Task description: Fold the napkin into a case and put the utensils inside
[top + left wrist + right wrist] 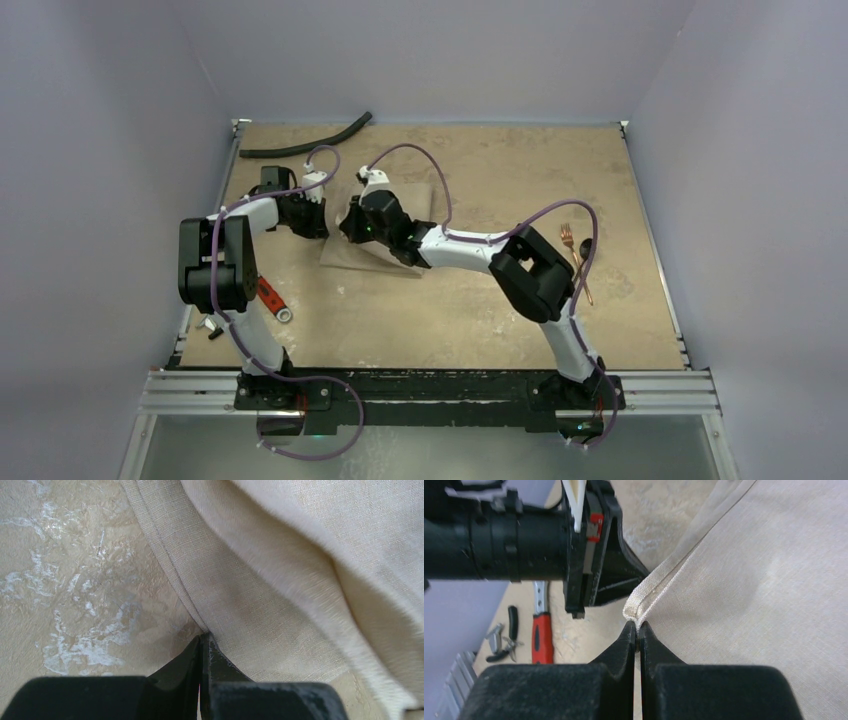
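Your napkin [345, 255] sits left of centre on the bench [480, 320], partly lifted and bunched where the two arms meet. It lies well short of the far edge, where the black hose [305, 145] lies. Open bench runs from the cloth toward the near edge and out to the right, as far as the copper fork [570, 240] near the right edge. On your left it's tight: a red-handled tool [272, 298] and pliers [504, 642] lie by the left edge.

Your left arm is folded, elbow high by the left edge, forearm reaching right. The left end effector [202, 640] has its fingers together, clamped on the napkin's stitched hem. Your right arm bends at the elbow right of centre, forearm stretched left across the cloth. The right end effector [638, 627] is pinched tight on a folded hem corner, just beside the left one.
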You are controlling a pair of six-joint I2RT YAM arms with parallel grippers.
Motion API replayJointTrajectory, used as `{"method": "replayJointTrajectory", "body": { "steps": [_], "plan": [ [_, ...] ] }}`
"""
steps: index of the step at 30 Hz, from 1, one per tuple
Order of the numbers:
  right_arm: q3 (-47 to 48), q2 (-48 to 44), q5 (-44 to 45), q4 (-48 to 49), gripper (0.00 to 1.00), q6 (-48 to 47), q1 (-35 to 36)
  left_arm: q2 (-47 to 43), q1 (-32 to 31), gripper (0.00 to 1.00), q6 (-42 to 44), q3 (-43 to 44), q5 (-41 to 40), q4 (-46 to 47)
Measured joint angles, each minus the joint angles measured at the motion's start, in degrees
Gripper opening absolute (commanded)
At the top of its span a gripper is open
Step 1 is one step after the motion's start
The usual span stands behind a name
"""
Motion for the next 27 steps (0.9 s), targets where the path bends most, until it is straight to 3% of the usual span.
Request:
{"method": "replayJointTrajectory", "body": {
  "steps": [7, 15, 18, 21, 24, 27],
  "plan": [
    [-0.4, -1.3, 0.2, 3.5, 0.00, 2.4, -0.6, 0.0, 0.0, 0.00, 0.0, 0.0, 0.0, 0.0],
    [2.8, 4.7, -5.6, -0.1, 0.01, 0.4, 0.6, 0.0, 0.0, 0.00, 0.1, 0.0, 0.0, 0.0],
    [2.7, 6.0, -7.8, -4.0, 0.47, -0.5, 0.8, 0.0, 0.0, 0.00, 0.2, 0.2, 0.0, -0.3],
    [2.5, 5.8, -9.3, -6.9, 0.79, -1.4, 0.8, 0.2, 0.0, 0.00, 0.3, 0.7, -0.1, -1.0],
    [2.5, 4.6, -11.6, -9.0, 0.86, -2.1, 0.3, 0.6, 0.1, 0.00, 0.9, 1.9, -0.3, -2.6],
    [3.1, 1.7, -14.2, -11.5, 0.83, -2.2, -1.0, 1.4, 0.9, 0.00, 2.1, 4.3, -1.4, -6.6]
  ]
}}
